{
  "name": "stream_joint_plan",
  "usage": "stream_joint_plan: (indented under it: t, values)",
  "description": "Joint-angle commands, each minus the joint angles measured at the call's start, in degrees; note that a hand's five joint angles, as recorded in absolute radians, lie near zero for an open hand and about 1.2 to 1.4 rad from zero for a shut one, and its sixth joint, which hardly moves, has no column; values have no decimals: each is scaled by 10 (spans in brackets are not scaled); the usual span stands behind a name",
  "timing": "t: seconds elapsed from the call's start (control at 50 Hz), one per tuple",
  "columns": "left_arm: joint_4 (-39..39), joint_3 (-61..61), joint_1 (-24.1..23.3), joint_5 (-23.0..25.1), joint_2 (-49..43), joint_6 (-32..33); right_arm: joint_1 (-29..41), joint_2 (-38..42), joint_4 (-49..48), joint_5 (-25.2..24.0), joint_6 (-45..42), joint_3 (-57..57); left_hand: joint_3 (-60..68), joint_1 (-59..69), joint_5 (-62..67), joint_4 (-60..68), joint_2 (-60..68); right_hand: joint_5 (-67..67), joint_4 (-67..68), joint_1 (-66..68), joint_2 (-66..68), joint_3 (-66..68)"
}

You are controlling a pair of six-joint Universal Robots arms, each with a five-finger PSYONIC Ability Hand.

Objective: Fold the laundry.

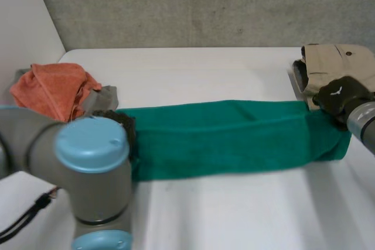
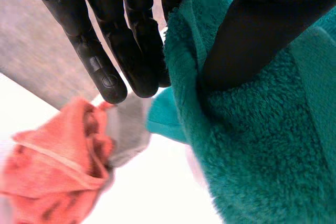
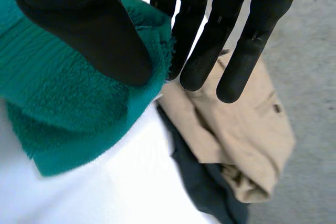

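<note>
The long green terry towel (image 1: 234, 136) lies stretched across the white desk (image 1: 234, 215) between a crumpled orange cloth (image 1: 55, 89) and a beige folded garment (image 1: 345, 62). The left robot hand (image 2: 262, 30) pinches one short end between thumb and fingers (image 2: 131, 51); the right robot hand (image 3: 89, 24) pinches the other. A good fold needs both ends lifted level, met squarely, clear of either pile.

The left hand (image 2: 131, 51) pinches the edge of a green towel (image 2: 262, 150) between thumb and fingers; an orange cloth (image 2: 52, 166) and a grey cloth (image 2: 128, 129) lie touching near its fingertips.
</note>
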Motion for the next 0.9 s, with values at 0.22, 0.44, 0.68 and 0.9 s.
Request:
stream_joint_plan:
  t: [0.22, 0.44, 0.68, 0.9]
  values:
    - [-184, -128, 154, 233, 201, 159, -33, -111, 182, -9, -126, 42, 120, 153, 143, 114, 117, 118, 114, 162, 126, 119]
    - [-112, 86, 189, 283, -12, 230, 5, 70, 106, 19, -66, -127, 120, 153, 143, 114, 117, 118, 114, 162, 126, 119]
    - [202, 363, 186, 334, -46, 217, 44, 61, -255, 72, 182, -339, 120, 153, 143, 114, 117, 118, 114, 162, 126, 119]
    - [232, 217, 201, 338, 23, 192, 49, 5, -304, 54, 181, -219, 120, 153, 143, 114, 117, 118, 114, 162, 126, 119]
